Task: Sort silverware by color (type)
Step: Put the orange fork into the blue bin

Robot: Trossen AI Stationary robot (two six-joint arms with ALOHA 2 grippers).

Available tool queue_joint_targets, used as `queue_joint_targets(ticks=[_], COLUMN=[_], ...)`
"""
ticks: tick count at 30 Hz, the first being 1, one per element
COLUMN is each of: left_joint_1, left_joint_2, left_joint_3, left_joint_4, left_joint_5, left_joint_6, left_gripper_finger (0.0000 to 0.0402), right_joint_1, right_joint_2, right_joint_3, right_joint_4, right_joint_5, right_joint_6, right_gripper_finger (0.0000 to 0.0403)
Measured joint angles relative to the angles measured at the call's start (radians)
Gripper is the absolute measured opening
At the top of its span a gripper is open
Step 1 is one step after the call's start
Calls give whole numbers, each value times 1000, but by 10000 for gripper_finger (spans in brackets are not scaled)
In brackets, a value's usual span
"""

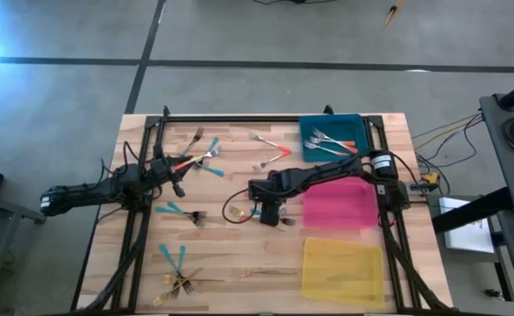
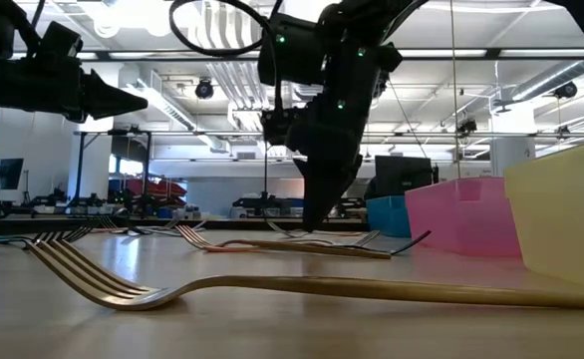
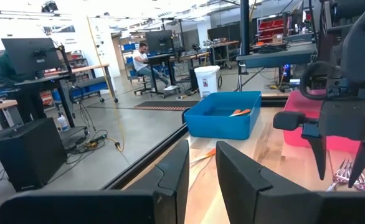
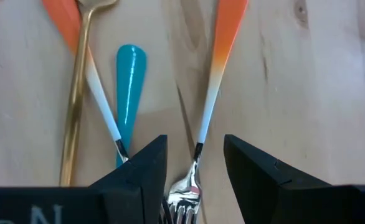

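My right gripper (image 4: 195, 163) hangs over the middle of the table (image 1: 270, 216), pointing steeply down and open. Its fingers stand on either side of the neck of a silver fork with an orange handle (image 4: 215, 81), which lies flat on the wood. Beside it lie a second orange-handled fork (image 4: 98, 102), a teal handle (image 4: 130, 74) and a gold fork (image 4: 75, 106). My left gripper (image 1: 177, 168) waits level above the table's left side, its fingers (image 3: 170, 177) slightly apart with nothing between them. Three orange-handled forks (image 1: 334, 140) lie in the blue tray (image 1: 355, 125).
Pink tray (image 1: 338, 204) and yellow tray (image 1: 343, 270) stand along the right side, near my right arm. Teal forks (image 1: 176, 210) and gold forks (image 1: 183, 283) lie at the near left, and mixed forks (image 1: 203, 156) at the far left. A gold fork (image 2: 272, 289) lies near the front edge.
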Motion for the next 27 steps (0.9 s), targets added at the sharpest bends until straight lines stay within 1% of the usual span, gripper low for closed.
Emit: queue_joint_targets(ticks=[7,12,17,23,27], left_joint_1=[0,0,0,0,0], left_joint_2=[0,0,0,0,0], left_joint_3=[0,0,0,0,0], left_joint_4=[0,-1,-1,-2,-2], left_joint_5=[0,0,0,0,0], left_joint_6=[0,0,0,0,0], left_gripper_finger=[64,64,64,64,64], right_joint_1=[0,-9,-18,-20,-20], right_joint_2=[0,9,42,58,57], right_joint_3=[-16,-31,-28,-28,-28], right_joint_4=[-10,-6,5,6,9], right_joint_5=[4,38,18,18,16], right_joint_6=[1,4,10,10,11], right_gripper_finger=[150,150,146,145,125])
